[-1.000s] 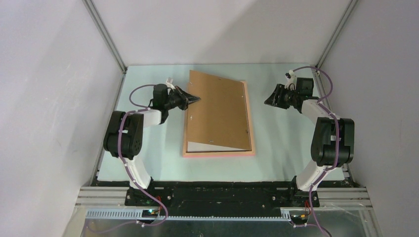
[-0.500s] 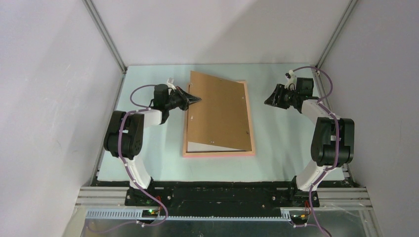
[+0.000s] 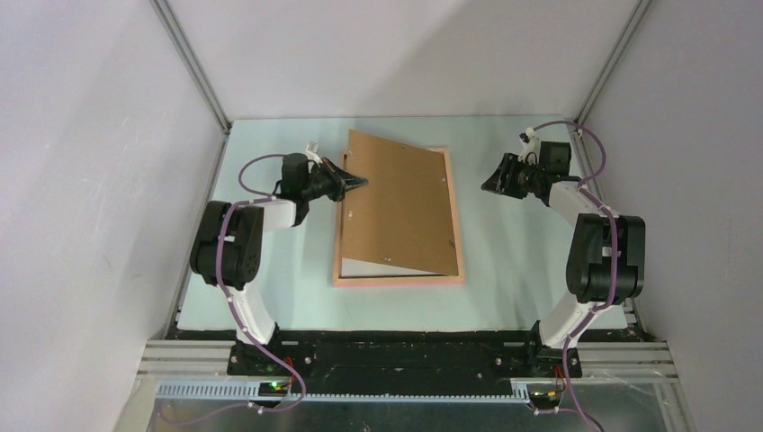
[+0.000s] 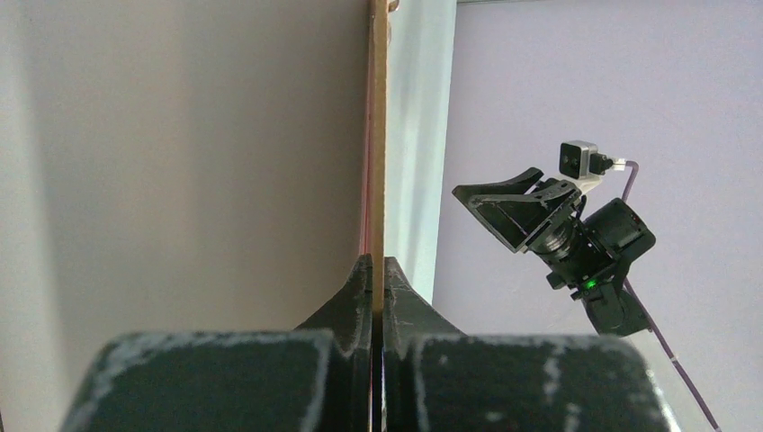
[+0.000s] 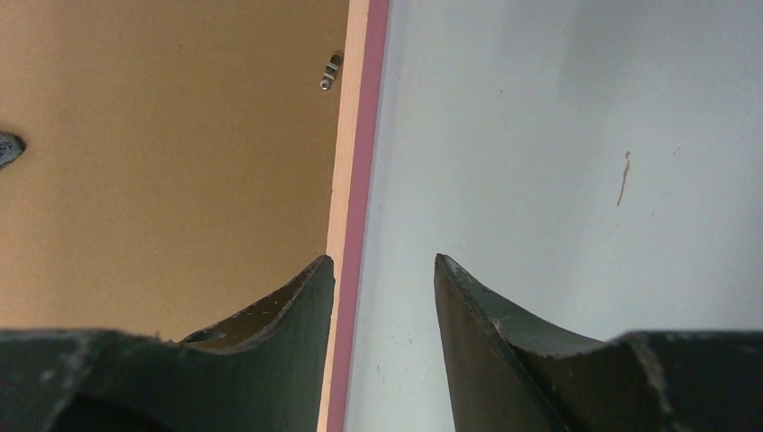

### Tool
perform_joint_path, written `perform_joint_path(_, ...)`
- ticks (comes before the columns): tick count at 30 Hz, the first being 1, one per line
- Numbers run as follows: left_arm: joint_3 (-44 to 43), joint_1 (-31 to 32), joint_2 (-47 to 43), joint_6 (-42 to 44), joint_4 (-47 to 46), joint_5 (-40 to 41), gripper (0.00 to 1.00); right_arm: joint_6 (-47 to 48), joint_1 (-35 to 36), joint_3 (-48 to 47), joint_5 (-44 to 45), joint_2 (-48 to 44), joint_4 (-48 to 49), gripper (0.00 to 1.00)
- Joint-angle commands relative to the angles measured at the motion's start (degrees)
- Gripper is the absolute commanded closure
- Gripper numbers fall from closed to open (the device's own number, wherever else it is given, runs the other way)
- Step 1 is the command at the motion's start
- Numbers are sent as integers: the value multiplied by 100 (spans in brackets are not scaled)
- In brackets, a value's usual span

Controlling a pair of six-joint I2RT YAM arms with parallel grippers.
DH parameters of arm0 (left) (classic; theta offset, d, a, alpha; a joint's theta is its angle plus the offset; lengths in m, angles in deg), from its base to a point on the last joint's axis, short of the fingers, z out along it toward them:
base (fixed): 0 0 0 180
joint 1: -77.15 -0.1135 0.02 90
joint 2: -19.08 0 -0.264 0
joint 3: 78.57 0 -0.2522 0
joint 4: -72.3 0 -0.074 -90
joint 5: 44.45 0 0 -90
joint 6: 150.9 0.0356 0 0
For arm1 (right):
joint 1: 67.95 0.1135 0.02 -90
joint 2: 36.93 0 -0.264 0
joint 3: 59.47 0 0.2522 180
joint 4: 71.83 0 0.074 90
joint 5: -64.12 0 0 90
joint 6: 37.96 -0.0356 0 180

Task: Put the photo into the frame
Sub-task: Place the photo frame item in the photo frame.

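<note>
Clamping the edge of the backing board (image 3: 400,207) with my left end effector (image 3: 359,182); right end effector (image 3: 487,186) half-open, empty, beside the frame (image 3: 400,281).

Left gripper (image 3: 360,181), with the brown backing board's (image 3: 400,202) edge between its jaws, a shade farther right (only barely).

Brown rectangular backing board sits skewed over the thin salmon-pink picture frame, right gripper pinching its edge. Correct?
No: the left gripper pinches the brown rectangular backing board's edge, as the left wrist view shows. The right gripper is open beside the thin salmon-pink picture frame, gripping nothing. The board does sit skewed over the frame.
</note>
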State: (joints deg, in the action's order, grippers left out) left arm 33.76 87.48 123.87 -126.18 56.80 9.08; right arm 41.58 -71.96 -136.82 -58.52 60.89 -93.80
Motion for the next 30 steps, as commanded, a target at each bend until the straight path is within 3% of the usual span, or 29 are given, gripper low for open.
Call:
perform_joint_path(1,-358,40,-5,6,-376,-235,100,77,-22,11,-101,4,161,51)
perform_joint_path(30,-410,43,112,57,-397,-212,100,71,-14,11,-134,103,153,51)
